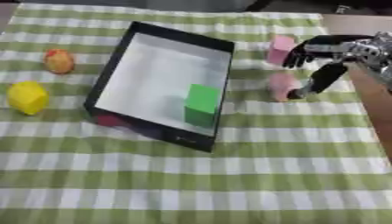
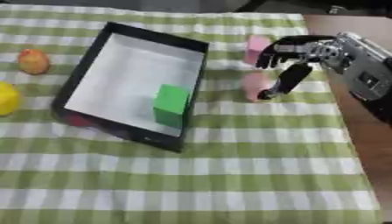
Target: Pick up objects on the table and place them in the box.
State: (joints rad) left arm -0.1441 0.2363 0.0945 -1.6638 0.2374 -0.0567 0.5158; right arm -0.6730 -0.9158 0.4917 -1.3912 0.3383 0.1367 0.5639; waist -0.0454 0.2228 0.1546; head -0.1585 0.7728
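Observation:
A black-rimmed box (image 1: 115, 65) with a white floor lies tilted on the checked cloth, and a green block (image 1: 202, 104) sits inside it near the front right. Two pink objects lie right of the box: a block (image 1: 280, 49) farther back and a rounder piece (image 1: 280, 85) nearer. My right hand (image 2: 302, 54) comes in from the right and hovers over them, fingers relaxed, thumb tip beside the nearer pink piece. It holds nothing. An orange fruit (image 1: 59, 61) and a yellow object (image 1: 27, 97) lie left of the box. My left hand does not show.
A small dark red thing (image 1: 108, 119) peeks out at the box's front left corner. The green and white cloth (image 1: 229, 175) stretches wide in front of the box. Bare wooden table edge (image 2: 360, 131) runs along the right side.

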